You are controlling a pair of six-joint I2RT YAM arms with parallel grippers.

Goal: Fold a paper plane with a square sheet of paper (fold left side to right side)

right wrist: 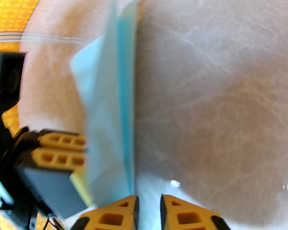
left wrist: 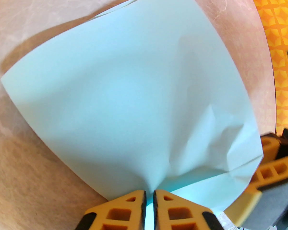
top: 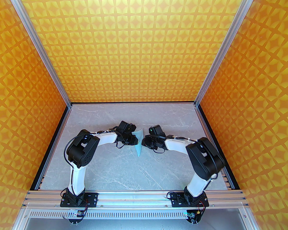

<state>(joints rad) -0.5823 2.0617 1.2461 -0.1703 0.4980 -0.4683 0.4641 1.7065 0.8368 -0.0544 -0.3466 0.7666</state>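
1. My left pincer was all but closed, nipping an edge of the thin, pale light-blue square sheet of paper.
2. My right pincer stood narrowly apart at the sheet's edge; whether it gripped, I could not tell.
3. The sheet stood buckled between both arms over the grey marbled tabletop, probably raised so its left side could swing over to the right.

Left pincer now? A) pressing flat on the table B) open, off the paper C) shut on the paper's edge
C: the left pincer has its jaws closed on the edge of the paper, which puckers at the pinch.
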